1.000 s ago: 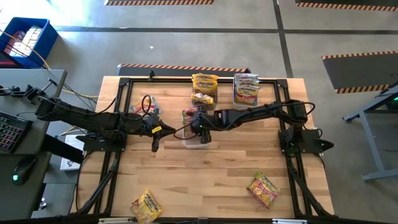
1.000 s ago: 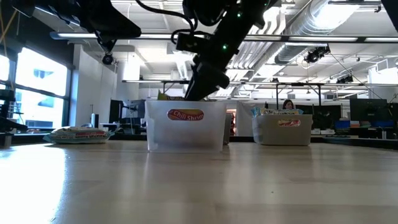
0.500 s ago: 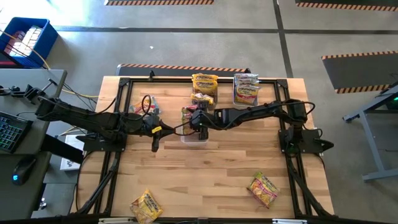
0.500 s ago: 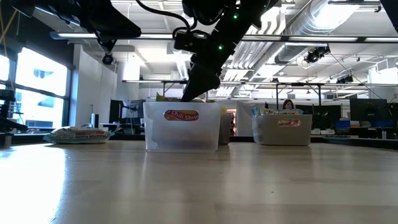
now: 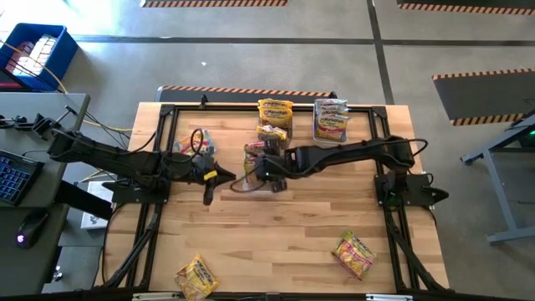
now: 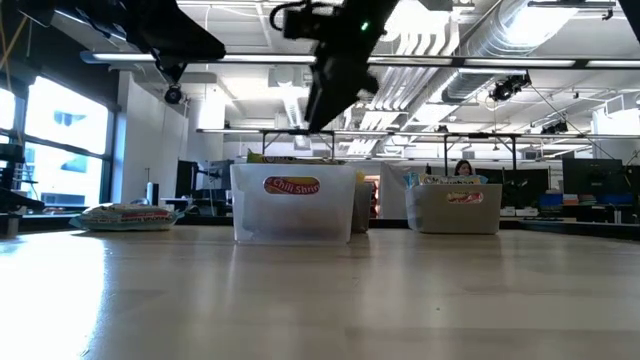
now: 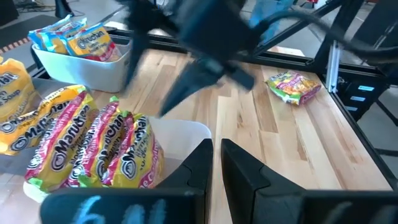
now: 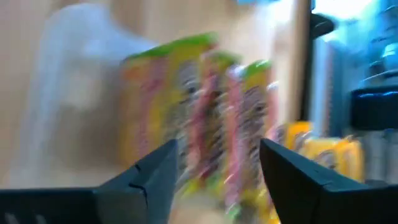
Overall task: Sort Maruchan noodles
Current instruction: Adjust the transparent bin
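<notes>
A clear bin (image 5: 248, 182) marked "Chili Shrimp" (image 6: 295, 205) stands mid-table and holds several pink-and-green Maruchan noodle packets (image 7: 93, 149), standing on edge. My right gripper (image 5: 262, 170) hangs open above the bin (image 6: 322, 115), clear of its rim. Nothing is between its fingers (image 8: 217, 152), and the packets (image 8: 205, 112) lie beyond them. My left gripper (image 5: 208, 194) is shut and empty. It waits just left of the bin (image 7: 216, 149), well above the table.
Two more bins of packets stand at the far edge (image 5: 275, 113) (image 5: 331, 119). Loose packets (image 5: 198, 140) lie at the near left (image 5: 197, 276), the near right (image 5: 354, 254) and behind my left arm. Bare wood lies between the middle bin and the near edge.
My right gripper has risen out of the middle bin and now hangs clear above its rim, having drifted slightly toward the table's left edge. The bin has slid a little to the left and then stayed put.
</notes>
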`<state>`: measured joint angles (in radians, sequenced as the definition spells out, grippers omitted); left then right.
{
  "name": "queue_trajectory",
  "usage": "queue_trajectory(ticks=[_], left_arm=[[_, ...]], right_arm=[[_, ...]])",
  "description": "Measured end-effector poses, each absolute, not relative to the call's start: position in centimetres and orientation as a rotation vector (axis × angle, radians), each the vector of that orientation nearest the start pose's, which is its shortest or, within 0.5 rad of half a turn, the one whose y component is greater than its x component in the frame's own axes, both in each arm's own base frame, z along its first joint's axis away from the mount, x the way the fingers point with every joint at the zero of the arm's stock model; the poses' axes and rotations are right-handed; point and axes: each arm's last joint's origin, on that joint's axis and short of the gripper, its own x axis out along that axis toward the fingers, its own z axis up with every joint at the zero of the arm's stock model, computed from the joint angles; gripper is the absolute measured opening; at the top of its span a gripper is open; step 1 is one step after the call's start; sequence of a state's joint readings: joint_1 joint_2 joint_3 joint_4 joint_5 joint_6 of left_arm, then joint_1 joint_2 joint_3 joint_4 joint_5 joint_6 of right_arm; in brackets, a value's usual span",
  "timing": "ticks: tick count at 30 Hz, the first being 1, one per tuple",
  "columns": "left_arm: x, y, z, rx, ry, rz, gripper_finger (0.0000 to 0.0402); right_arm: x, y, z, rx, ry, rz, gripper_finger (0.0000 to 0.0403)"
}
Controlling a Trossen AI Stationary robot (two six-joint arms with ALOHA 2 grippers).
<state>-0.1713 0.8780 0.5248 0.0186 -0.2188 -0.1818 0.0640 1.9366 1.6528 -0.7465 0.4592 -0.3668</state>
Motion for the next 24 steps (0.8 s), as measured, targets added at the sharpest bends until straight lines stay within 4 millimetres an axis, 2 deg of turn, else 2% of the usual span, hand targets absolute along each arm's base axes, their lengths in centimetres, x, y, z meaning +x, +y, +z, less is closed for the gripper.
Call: queue_trajectory(ticks=[4,7,9,14,20,24], left_arm=[[19.1,-2.8,24.7,-0.103,0.323,0.066,0.0023],[19.1,-2.8,24.7,-0.087,0.323,0.063,0.0023],[19.1,-2.8,24.7,-0.087,0.324,0.065,0.0023],[19.1,-2.8,24.7,-0.081,0.320,0.090,0.0023],[19.1,-2.7,24.7,-0.080,0.319,0.100,0.0023],[19.1,-2.7,24.7,-0.080,0.319,0.100,0.0023]], right_arm=[[40.7,2.7,26.3,-0.451,1.132,-0.008,0.0128],[40.6,3.2,24.9,-0.366,1.125,0.098,0.0048],[40.4,3.3,23.6,-0.346,1.139,0.134,0.0013],[40.2,3.4,21.6,-0.307,1.124,0.144,0.0032],[40.2,3.7,21.4,-0.255,1.095,0.224,0.0005],[40.3,4.1,21.4,-0.207,1.070,0.317,0.0007]])
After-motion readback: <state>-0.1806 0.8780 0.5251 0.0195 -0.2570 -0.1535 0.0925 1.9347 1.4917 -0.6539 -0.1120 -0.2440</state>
